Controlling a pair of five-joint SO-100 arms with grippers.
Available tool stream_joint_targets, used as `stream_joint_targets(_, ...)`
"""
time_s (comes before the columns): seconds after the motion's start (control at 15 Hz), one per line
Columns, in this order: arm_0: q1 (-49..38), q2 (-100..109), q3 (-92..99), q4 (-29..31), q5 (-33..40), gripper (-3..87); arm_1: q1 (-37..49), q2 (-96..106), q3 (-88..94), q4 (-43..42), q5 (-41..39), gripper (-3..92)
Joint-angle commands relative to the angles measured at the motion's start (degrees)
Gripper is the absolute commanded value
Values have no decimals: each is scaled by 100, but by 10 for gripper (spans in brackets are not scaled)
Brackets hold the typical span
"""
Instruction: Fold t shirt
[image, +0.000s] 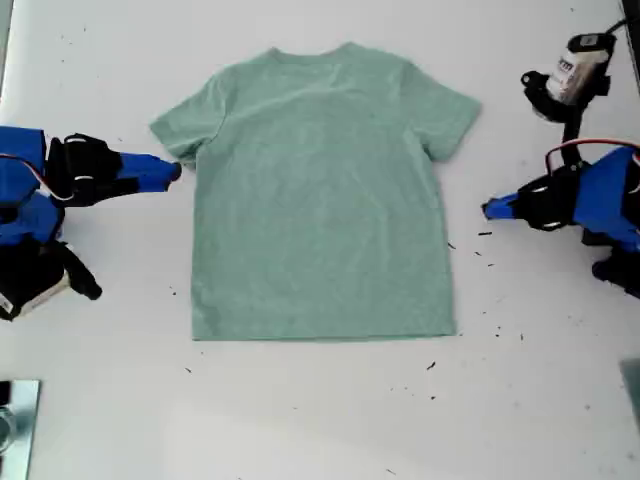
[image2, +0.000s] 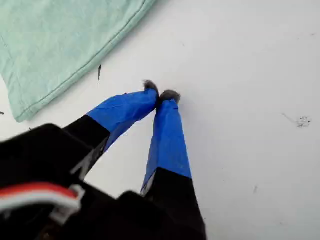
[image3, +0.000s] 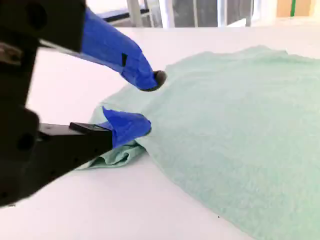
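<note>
The sage-green t shirt (image: 320, 190) lies flat and spread out on the white table (image: 320, 420), collar toward the far edge. My second gripper (image: 177, 170) comes in from the exterior view's left and stands open at the sleeve on that side. In the second wrist view, my second gripper (image3: 150, 102) has its lower finger at the bunched sleeve edge of the t shirt (image3: 240, 125) and its upper finger raised above the cloth. My first gripper (image: 487, 209) is at the exterior view's right, a short way off the shirt's side. My first gripper (image2: 161, 95) is shut over bare table, holding nothing, with a corner of the t shirt (image2: 60, 45) beyond it.
A white and black device (image: 575, 70) on a dark stalk stands at the exterior view's upper right, behind the first arm. A metal piece (image: 15, 420) shows at the exterior view's lower left corner. Small dark specks (image: 432, 366) dot the table near the hem.
</note>
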Motion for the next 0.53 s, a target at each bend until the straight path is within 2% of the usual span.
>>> stream_joint_targets(0.0, 1222, 35, -26, 26, 0, -2, -519, 62, 237, 9, 3665, 19)
stream_joint_targets(0.47, 1072, 35, -9, 18, 26, 10, -589, 62, 237, 0, 3683, 19)
